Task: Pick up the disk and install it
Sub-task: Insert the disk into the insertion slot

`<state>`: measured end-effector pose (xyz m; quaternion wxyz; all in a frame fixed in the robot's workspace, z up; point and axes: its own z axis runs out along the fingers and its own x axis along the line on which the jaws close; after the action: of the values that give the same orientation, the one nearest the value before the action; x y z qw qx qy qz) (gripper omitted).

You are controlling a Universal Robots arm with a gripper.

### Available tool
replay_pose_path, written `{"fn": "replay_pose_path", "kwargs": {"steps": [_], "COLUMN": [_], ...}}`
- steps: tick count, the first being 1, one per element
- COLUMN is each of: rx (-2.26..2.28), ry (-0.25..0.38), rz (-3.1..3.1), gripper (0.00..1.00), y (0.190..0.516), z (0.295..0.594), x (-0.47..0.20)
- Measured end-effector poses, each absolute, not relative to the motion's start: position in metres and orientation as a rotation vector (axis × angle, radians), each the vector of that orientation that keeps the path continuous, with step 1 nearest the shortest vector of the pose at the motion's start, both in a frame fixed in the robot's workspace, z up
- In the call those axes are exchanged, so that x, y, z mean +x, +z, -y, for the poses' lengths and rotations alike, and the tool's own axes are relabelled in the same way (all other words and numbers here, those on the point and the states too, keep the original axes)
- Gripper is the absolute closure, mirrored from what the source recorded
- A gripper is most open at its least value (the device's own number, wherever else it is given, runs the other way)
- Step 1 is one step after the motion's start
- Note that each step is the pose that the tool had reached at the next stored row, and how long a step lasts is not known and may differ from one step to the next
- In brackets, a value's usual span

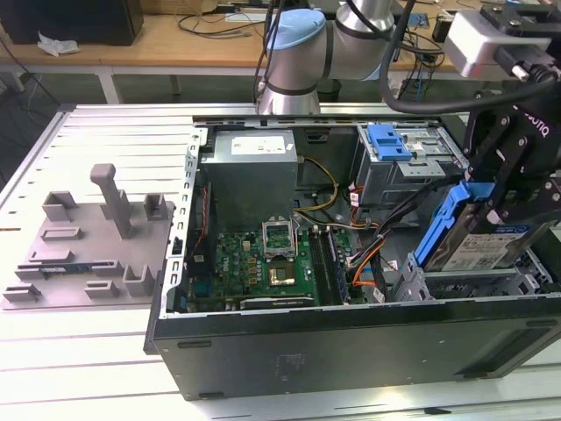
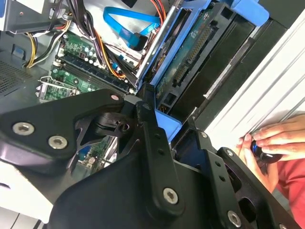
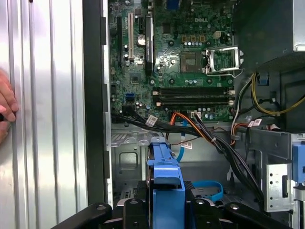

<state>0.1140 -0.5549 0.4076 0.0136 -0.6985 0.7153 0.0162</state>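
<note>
A wooden workbench (image 1: 166, 39) on white legs (image 1: 110, 88) runs along the back, carrying cables (image 1: 210, 19) and a black box (image 1: 74, 19), behind a slatted aluminium table (image 1: 88, 140).

I see the open case (image 1: 351, 351) lying on the table (image 1: 88, 377), with the fixture (image 1: 96, 246) beside it at the exterior view's left. Inside, the motherboard (image 1: 263, 259) sits mid-case; at the exterior view's right end my gripper (image 1: 500, 206) releases the disk (image 1: 473, 250) tilted over the drive bay (image 1: 473, 285)

Arm stretched across, tool (image 1: 501, 209) tilted downward, letting go of the disk (image 1: 480, 253)
</note>
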Motion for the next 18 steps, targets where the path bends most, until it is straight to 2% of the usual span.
{"fn": "replay_pose_path", "kwargs": {"steps": [15, 17, 18], "rx": [-2.175, -2.175, -2.175], "ry": [0.051, 0.050, 0.051], "rz": [-2.228, -2.229, -2.228], "gripper": [0.64, 0.50, 0.50], "y": [0.394, 0.393, 0.393], "z": [0.557, 0.559, 0.559], "x": [0.114, 0.114, 0.114]}}
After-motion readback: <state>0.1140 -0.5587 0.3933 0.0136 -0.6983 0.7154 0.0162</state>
